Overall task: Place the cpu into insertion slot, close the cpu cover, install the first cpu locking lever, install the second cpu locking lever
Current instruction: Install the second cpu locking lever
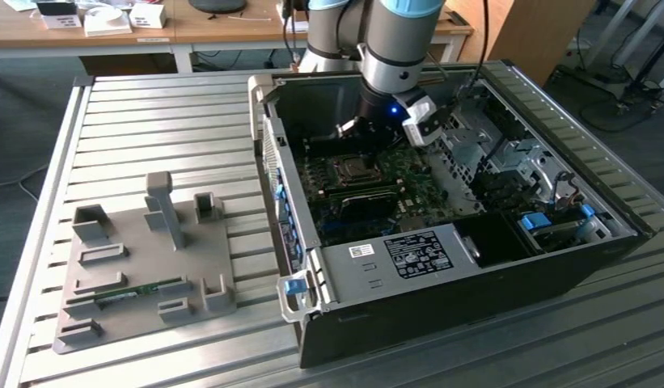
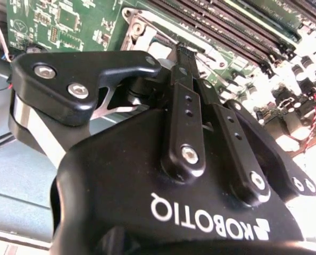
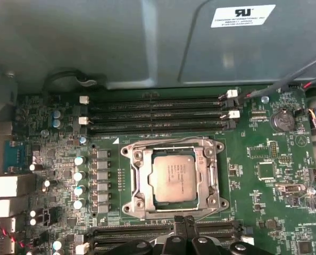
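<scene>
A ribbed, silver-grey metal worktable [image 1: 148, 121] occupies the foreground of the exterior view. A light-brown wooden desk [image 1: 192, 32] stands behind it, along the far edge. 3 small white boxes [image 1: 105, 18] rest on the desk top. Grey floor [image 1: 19, 121] is visible toward the exterior view's left, with black cables [image 1: 606, 109] lying on it toward the exterior view's right. Lighting is even and diffuse.
</scene>
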You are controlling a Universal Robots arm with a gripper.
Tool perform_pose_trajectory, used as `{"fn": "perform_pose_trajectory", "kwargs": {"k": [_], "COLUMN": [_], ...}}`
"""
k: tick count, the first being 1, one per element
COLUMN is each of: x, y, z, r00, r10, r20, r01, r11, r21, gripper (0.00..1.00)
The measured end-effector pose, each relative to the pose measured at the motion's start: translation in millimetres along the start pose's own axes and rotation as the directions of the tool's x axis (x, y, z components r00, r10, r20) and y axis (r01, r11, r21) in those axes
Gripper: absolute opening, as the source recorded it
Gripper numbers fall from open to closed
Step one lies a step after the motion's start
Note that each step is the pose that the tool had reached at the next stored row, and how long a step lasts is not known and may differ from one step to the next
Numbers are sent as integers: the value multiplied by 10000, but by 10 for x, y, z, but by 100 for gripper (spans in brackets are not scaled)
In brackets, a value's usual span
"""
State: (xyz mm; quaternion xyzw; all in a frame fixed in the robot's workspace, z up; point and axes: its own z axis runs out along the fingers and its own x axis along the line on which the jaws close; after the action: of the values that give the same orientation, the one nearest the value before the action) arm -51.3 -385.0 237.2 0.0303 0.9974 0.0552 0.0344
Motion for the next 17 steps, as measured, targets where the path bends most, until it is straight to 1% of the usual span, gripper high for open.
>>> {"fn": "perform_pose_trajectory", "kwargs": {"k": [4, 8, 14, 17], "x": [44, 112, 220, 242], "y": [-11, -19, -35, -43], "z": [18, 50, 134, 187], "r00": [10000, 10000, 10000, 10000], "r10": [0, 1, 1, 1], "r20": [-1, 0, 0, -1], "r01": [0, -1, -1, -1], "r11": [10000, 10000, 10000, 10000], "r21": [3, 12, 13, 13], "gripper": [11, 11, 11, 11]}}
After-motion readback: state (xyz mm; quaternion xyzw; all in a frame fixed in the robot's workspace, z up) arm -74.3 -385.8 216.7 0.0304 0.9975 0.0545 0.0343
